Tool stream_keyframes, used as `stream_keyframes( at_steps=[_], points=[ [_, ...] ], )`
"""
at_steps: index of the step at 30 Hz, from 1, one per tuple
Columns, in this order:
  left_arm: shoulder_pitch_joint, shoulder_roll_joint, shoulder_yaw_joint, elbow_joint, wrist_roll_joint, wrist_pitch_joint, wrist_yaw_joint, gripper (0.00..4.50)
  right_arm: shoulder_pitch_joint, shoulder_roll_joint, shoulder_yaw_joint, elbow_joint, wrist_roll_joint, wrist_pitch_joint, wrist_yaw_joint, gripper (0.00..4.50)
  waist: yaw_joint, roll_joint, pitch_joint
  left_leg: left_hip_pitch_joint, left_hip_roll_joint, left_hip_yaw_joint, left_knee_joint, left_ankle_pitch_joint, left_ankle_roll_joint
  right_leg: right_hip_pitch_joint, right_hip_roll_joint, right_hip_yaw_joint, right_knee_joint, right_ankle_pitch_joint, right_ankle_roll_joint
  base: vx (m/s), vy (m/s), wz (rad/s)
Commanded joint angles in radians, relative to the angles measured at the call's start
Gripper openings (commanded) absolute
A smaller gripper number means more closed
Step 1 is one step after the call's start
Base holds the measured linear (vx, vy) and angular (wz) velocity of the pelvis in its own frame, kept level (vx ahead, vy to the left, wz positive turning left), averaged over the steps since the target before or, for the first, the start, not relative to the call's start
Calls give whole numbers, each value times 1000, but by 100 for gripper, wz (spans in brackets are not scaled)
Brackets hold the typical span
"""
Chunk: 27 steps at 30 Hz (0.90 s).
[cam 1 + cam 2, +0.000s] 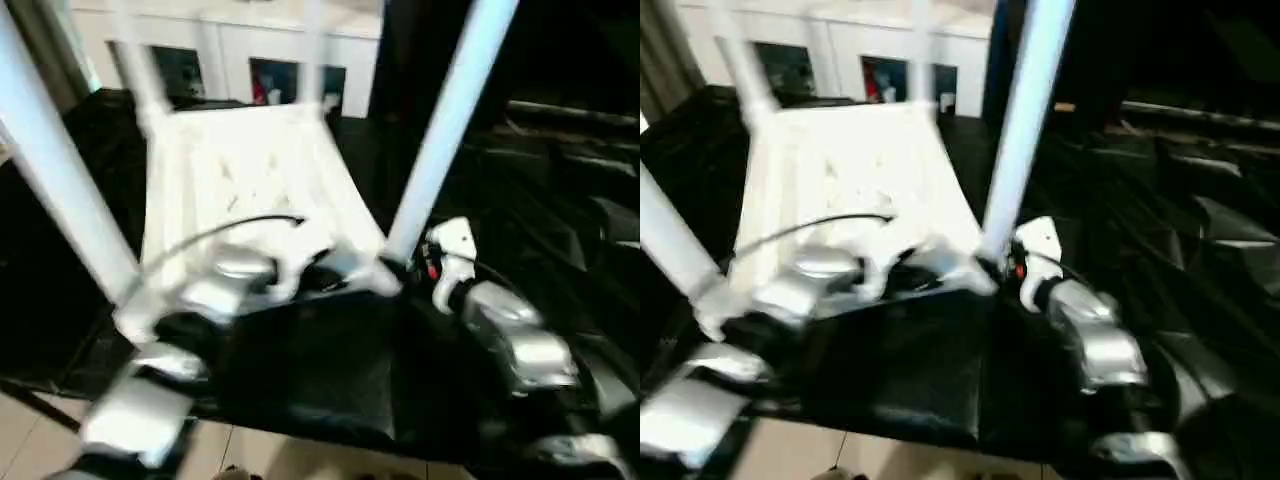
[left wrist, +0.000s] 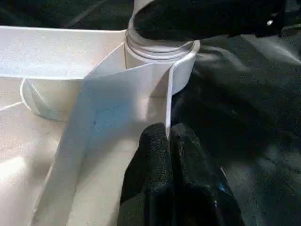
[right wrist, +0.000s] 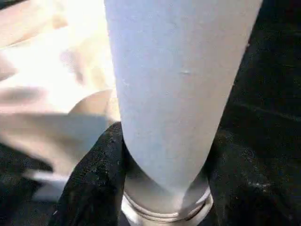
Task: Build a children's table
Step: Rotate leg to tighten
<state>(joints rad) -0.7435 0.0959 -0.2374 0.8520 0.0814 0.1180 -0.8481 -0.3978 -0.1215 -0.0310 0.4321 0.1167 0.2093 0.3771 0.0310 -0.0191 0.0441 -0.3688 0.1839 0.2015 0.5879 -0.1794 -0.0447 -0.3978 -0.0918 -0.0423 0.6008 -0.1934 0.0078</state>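
Here the table top (image 1: 240,190) lies upside down on the black cloth (image 1: 300,370), ribbed underside up, with legs standing in its corner sockets: a near right leg (image 1: 440,130), a near left leg (image 1: 60,200) and two blurred far ones. The right gripper (image 3: 164,179) has its fingers (image 3: 96,179) on either side of the near right leg, just above the socket collar (image 3: 164,212); they are closed on the leg. The left gripper (image 2: 169,141) is all but shut, its fingertips pinching a thin upright rib (image 2: 167,94) of the top, right beside that same corner socket (image 2: 160,52). The step in hand looks like seating or tightening this leg, the left steadying the top while the right works the leg. Next, the right would need to keep its clamp on the leg and push or twist straight along its axis, while the left holds the rib so the light top does not slide on the cloth.
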Motion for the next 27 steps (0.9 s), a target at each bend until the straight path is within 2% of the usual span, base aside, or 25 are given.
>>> stream_keyframes(
  at_steps=[1,3,4,5,6,7,10,12,13,14,15,19,20,22,25,27],
  points=[
    [-18,-51,3,3,-19,-6,53,0,15,44,49,43,5,43,-7,200,-1,-7,-51,15,43,-27,-82,-320,-5,28,-52,35,-93,-330,-175,0,0,0],
    [-17,-79,-19,7,-4,-14,66,0,3,72,56,53,-12,22,-38,200,-1,3,-52,13,43,-26,-82,-306,1,28,-50,37,-88,-276,-186,0,0,0],
    [-17,-81,-21,7,-3,-14,66,0,2,74,58,54,-13,19,-38,200,-2,-2,-53,12,41,-24,-80,-299,5,31,-50,36,-87,-256,-190,0,0,0],
    [-17,-87,-28,9,3,-19,55,0,-5,80,64,57,-23,-3,-28,235,0,0,-54,13,41,-24,-80,-300,8,31,-51,36,-87,-254,-192,0,0,0],
    [-17,-87,-28,9,3,-19,55,0,-5,80,64,57,-23,-3,-28,235,-1,-1,-54,12,41,-24,-79,-298,10,31,-51,37,-87,-250,-193,0,0,0],
    [-19,-90,-30,13,6,-22,50,0,-11,85,69,61,-29,-20,-25,272,0,-2,-55,11,40,-24,-79,-288,17,34,-50,36,-86,-239,-195,0,0,0],
    [-16,-60,-35,10,7,-30,-4,0,-17,64,74,42,-2,-30,58,280,0,-1,-53,11,42,-25,-81,-305,23,34,-51,35,-90,-274,-192,0,0,0],
    [-7,-35,-41,0,3,-37,-56,0,-13,34,91,20,8,-24,126,293,-2,-3,-53,7,43,-27,-82,-303,26,37,-52,35,-88,-272,-189,0,0,0],
    [5,-5,-53,-17,-1,-53,-122,0,-6,-9,117,-6,14,-17,205,308,-1,-4,-54,9,42,-27,-81,-299,30,38,-51,34,-87,-261,-191,0,0,0],
    [6,-2,-54,-19,-2,-54,-129,0,-5,-14,119,-8,15,-17,214,318,-1,-4,-54,9,42,-27,-81,-299,30,38,-51,34,-87,-261,-191,0,0,0],
    [11,12,-58,-26,-4,-54,-154,0,0,-36,131,-22,20,-17,257,318,-2,-3,-55,5,43,-25,-79,-278,42,39,-52,35,-84,-227,-201,0,0,0],
    [31,70,-66,-53,-15,-68,-252,0,19,-119,165,-66,35,-31,408,318,3,-5,-59,5,43,-20,-70,-211,76,45,-51,35,-71,-112,-247,0,0,0],
    [39,89,-70,-64,-22,-74,-291,0,21,-141,167,-75,43,-29,450,318,3,-5,-59,5,43,-20,-70,-211,76,45,-51,35,-71,-112,-247,0,0,0],
    [54,124,-75,-87,-37,-85,-366,0,26,-182,172,-90,58,-27,531,318,6,-2,-59,7,46,-19,-70,-197,91,45,-52,33,-66,-83,-270,0,0,0],
    [76,173,-80,-125,-58,-84,-476,0,35,-245,184,-121,84,-14,656,318,9,-2,-58,10,50,-18,-71,-209,88,44,-51,33,-66,-91,-281,0,0,0],
    [85,201,-82,-144,-67,-73,-529,0,38,-277,193,-134,96,-3,718,318,20,4,-57,15,56,-16,-74,-220,74,41,-49,31,-65,-107,-283,0,0,0]
  ],
)
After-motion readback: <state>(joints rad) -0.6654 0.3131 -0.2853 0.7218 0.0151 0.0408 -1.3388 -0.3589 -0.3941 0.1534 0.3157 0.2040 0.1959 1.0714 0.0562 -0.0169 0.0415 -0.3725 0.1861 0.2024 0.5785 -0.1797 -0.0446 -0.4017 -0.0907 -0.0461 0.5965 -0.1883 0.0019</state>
